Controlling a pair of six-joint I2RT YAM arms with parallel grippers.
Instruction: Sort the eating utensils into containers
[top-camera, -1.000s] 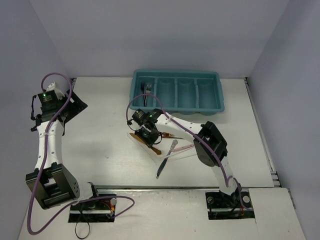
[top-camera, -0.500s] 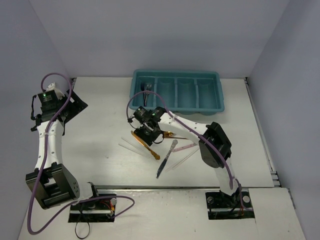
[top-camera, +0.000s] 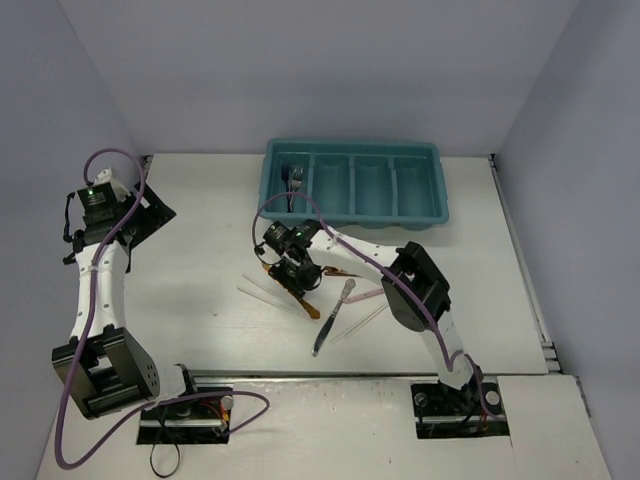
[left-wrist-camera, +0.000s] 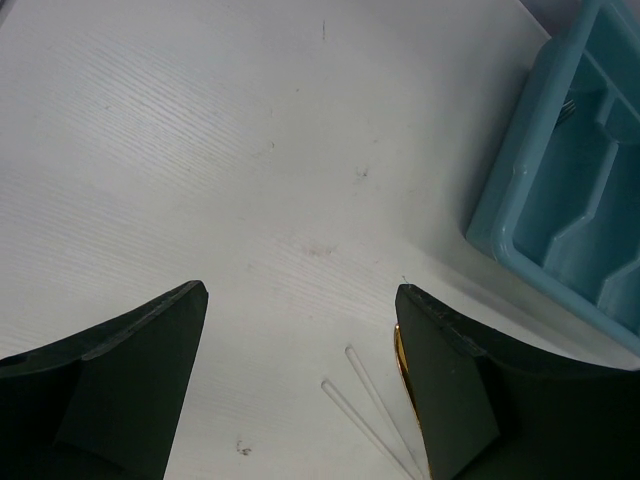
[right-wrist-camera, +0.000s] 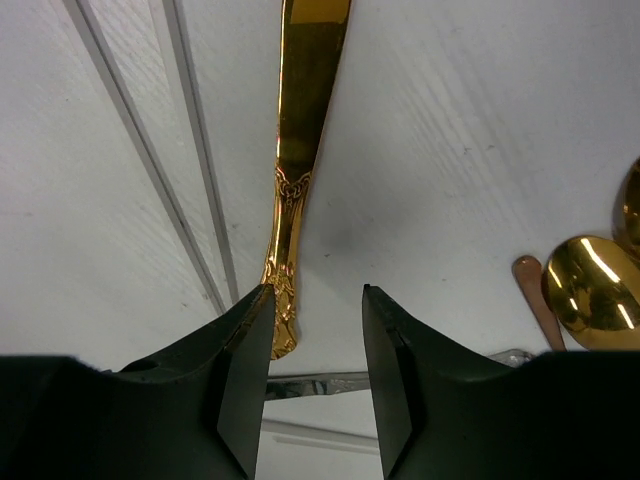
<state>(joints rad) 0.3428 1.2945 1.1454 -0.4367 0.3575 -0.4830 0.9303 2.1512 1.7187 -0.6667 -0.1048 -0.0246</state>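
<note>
- Since a second ago the right gripper (top-camera: 290, 268) has gone from nearly closed to a narrow gap, and nothing sits between its jaws.
- The pale sticks (top-camera: 266, 291), which lay close under that gripper a second ago, now lie clear of it on the table (top-camera: 200, 290), at its 7 o'clock in the top view.
- The left arm has not moved.
- The right arm reaches from its base at 5 o'clock to mid-table, with the wrist pointing down.
- In the right wrist view, the ornate end of the gold knife (right-wrist-camera: 300, 150) lies just beside the 9 o'clock finger, and the rest of the knife runs toward 12.
- The sticks lie at the knife's 9 o'clock, and a gold spoon (right-wrist-camera: 590, 290) lies at 3 o'clock.
- The left gripper (left-wrist-camera: 300, 292) hangs over bare table with its jaws wide and nothing in them.
- The teal tray (top-camera: 352, 222) stands at 12 o'clock of the right gripper, with a silver utensil (top-camera: 293, 180) in its leftmost compartment.
</note>
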